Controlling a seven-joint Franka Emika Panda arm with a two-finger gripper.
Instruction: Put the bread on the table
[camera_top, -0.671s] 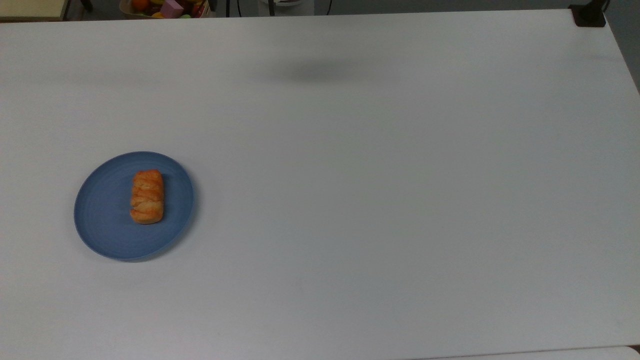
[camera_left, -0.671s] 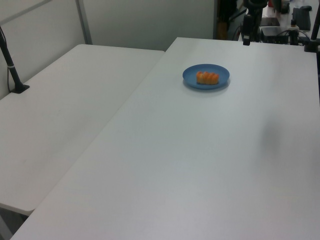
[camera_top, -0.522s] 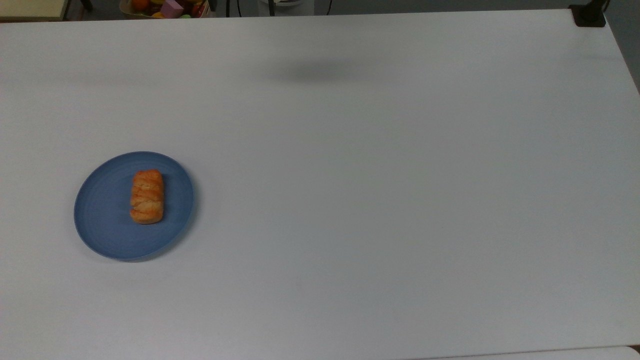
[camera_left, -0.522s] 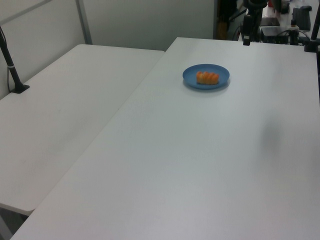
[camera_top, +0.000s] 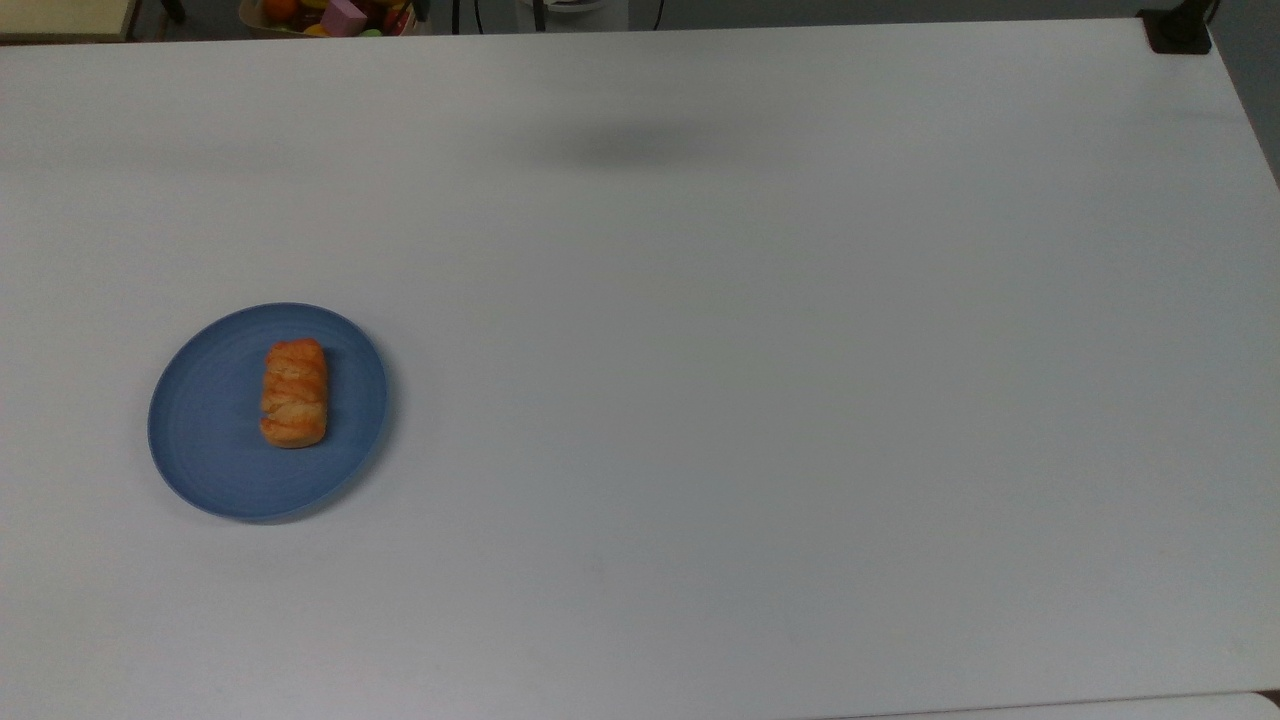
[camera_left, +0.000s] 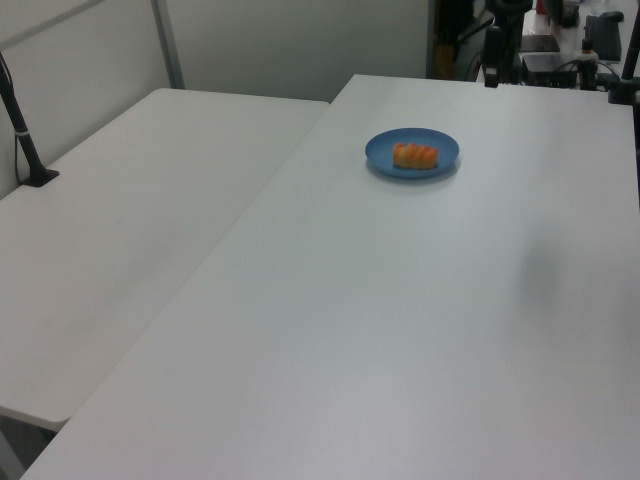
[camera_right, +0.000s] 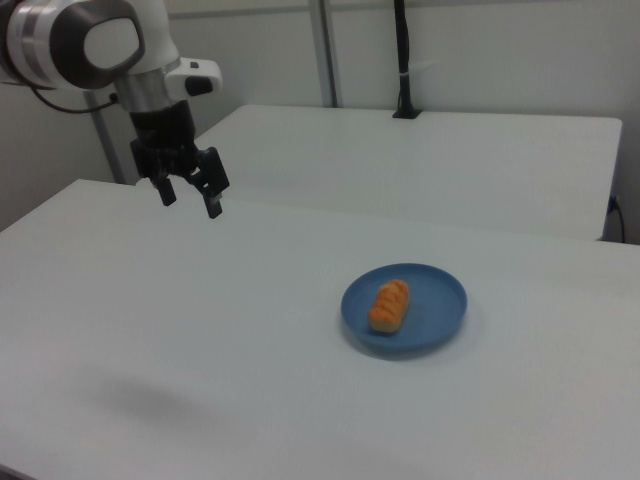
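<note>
The bread (camera_top: 294, 393) (camera_left: 415, 156) (camera_right: 389, 304), a small golden-orange ridged loaf, lies on a round blue plate (camera_top: 215, 440) (camera_left: 383, 150) (camera_right: 440, 300). The plate rests on the large white table (camera_top: 760, 400) (camera_left: 400, 320) (camera_right: 200, 350), near the top view's left. In the right view my gripper (camera_right: 190, 198) hangs open and empty high above the table, far to the right view's left of the plate. Its soft shadow (camera_top: 630, 145) falls on the table near the top view's upper edge.
A second white table (camera_left: 130, 240) (camera_right: 420, 170) adjoins this one, with a black pole (camera_left: 22, 130) (camera_right: 403, 60) clamped to it. A black clamp (camera_top: 1178, 30) sits on the table's corner at the top view's upper right. Colourful items (camera_top: 330, 14) lie beyond the top view's upper edge.
</note>
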